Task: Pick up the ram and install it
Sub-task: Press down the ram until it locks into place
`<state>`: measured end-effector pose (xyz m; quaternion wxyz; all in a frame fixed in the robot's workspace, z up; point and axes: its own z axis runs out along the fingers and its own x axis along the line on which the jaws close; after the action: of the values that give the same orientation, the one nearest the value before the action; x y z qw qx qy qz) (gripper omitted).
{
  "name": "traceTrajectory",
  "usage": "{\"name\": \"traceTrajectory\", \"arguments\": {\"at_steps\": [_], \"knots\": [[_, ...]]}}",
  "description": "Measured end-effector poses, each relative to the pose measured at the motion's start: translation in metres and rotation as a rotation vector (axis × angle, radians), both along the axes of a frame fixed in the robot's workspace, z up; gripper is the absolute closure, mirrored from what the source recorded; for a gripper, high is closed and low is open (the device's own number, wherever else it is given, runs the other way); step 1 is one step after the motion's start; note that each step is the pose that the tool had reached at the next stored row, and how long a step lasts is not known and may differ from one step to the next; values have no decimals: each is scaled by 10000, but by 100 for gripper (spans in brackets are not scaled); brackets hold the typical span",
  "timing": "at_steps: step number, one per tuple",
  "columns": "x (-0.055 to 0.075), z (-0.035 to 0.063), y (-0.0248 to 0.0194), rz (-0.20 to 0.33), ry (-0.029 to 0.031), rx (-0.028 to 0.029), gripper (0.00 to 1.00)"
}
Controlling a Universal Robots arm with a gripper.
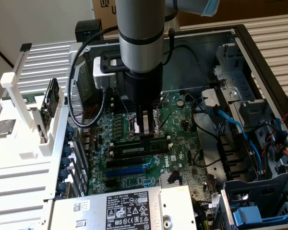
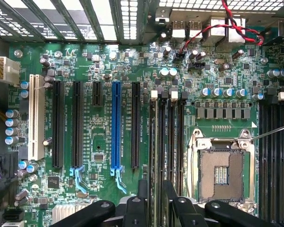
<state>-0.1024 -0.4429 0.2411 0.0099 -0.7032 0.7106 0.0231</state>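
The ram (image 1: 133,150) is a narrow green stick with a white label. It stands on edge in one of the black memory slots of the motherboard (image 1: 180,120), inside the open computer case. My gripper (image 1: 145,134) hangs straight down over the middle of the stick, its fingertips just above or at the stick's top edge. The jaws are open. In the wrist view the two dark fingers (image 2: 142,191) frame my gripper (image 2: 155,189) over the row of black memory slots (image 2: 166,137). I cannot pick out the stick there.
A bright blue long slot (image 1: 129,170) (image 2: 116,127) lies beside the memory slots. The open CPU socket (image 2: 221,170) is close by. A grey power supply (image 1: 129,206), blue cables (image 1: 230,124) and drive bays (image 1: 259,191) crowd the case. A white rack (image 1: 19,96) stands outside it.
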Motion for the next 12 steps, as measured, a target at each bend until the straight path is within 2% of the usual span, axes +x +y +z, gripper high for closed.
{"name": "traceTrajectory", "arguments": {"at_steps": [5,9,12], "knots": [[-27,0,4,0,-35,-2,73],[-56,6,9,1,-98,-13,73],[-60,6,9,2,-104,-14,73]]}}
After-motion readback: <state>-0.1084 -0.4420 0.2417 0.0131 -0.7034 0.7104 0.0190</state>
